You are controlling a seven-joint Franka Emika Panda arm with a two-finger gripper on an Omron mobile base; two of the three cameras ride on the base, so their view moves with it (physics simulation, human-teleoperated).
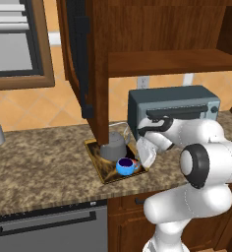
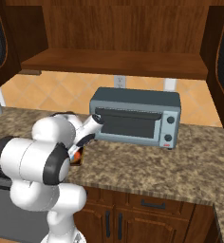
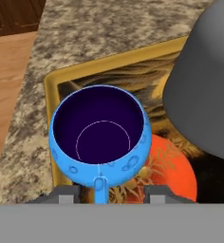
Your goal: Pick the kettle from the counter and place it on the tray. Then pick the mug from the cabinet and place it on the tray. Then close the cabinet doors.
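— Blue, that mug (image 3: 98, 137), and very close under the hand. Do you see how it sits to the fingers?

— Yes. In the hand view the two dark fingertips (image 3: 68, 193) rise at the bottom, one on each side of the small handle. The handle points down between them. The round body of the mug is just above the tips, upright, with its dark inside showing.

— Are the fingers clenched on it?

— It does not look so. They stand apart, with a gap on each side of the handle, and I see no pad pressing the mug. I would say they are released, though the tips are cut off low in the picture.

— And where is the mug standing?

— On the tray (image 3: 52, 85), near its front corner, partly over the orange-red spot. The kettle (image 3: 204, 85) is on the same tray, just beside the mug. I cannot tell whether they touch.

— From the left base view?

— There the gripper (image 1: 146, 150) hangs just beside the mug (image 1: 126, 166), at the right edge of the tray (image 1: 94, 152). The kettle (image 1: 113, 146) stands behind the mug. The tray lies on the counter (image 1: 39, 162), under the left cabinet door (image 1: 81, 54), which stands open.

— And behind?

— A grey toaster oven (image 1: 174, 106) is on the counter, right of the tray. The cabinet (image 2: 118, 33) above it shows its wooden shelf.
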